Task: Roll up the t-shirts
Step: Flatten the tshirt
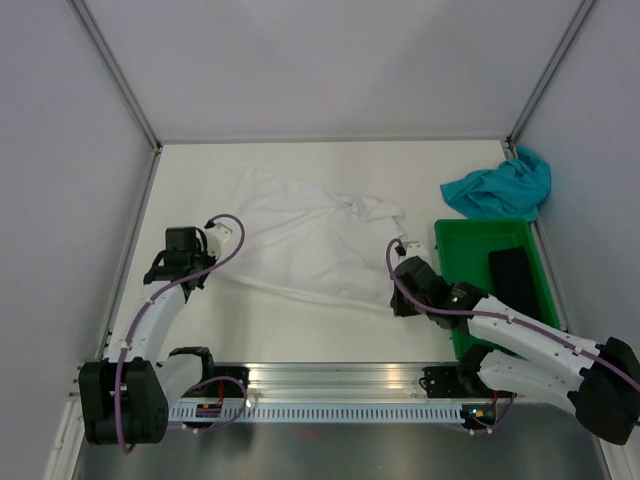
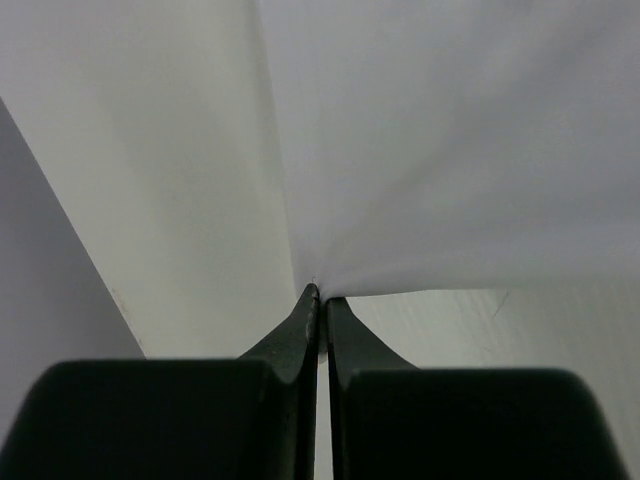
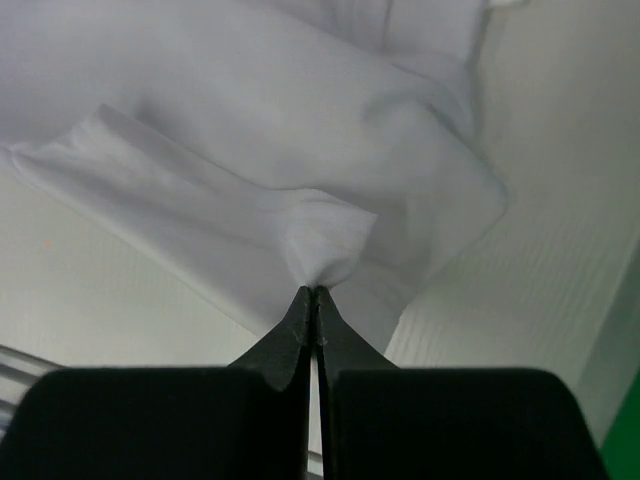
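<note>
— Now, entry one: step in hand?
— Judged as spreading and squaring the white t-shirt (image 1: 300,245) ahead of any roll. Lying crumpled mid-table, rumpled most toward its far right side. Not yet flat, not yet rolled.
— Handling notes?
— Draw the two pinched corners apart and toward the near edge together, low over the table (image 1: 200,190), at an even pace, so as to pull out wrinkles without dragging one side askew. Ease off before stretching the knit. Lay down flat before regripping for the roll.
— Entry two: left gripper (image 2: 320,293)?
— Closed right down, tips together, nipping a thin edge of white cloth at the near left corner. Fabric fanning up and away from the pinch, taut.
— Entry three: right gripper (image 3: 315,291)?
— Likewise clamped tight, on a small gathered tuck at the near right corner, just beside the green bin (image 1: 465,258). More layers bunched here than on the left. Worth watching for slip or a doubled fold.
— Entry four: second shirt?
— Filed as teal t-shirt (image 1: 500,188). Heaped in the far right corner, just beyond the bin's far rim, well apart from both grippers. Untouched, roll not begun.
— Bin contents?
— One dark flat object (image 1: 512,280), not identifiable.
</note>
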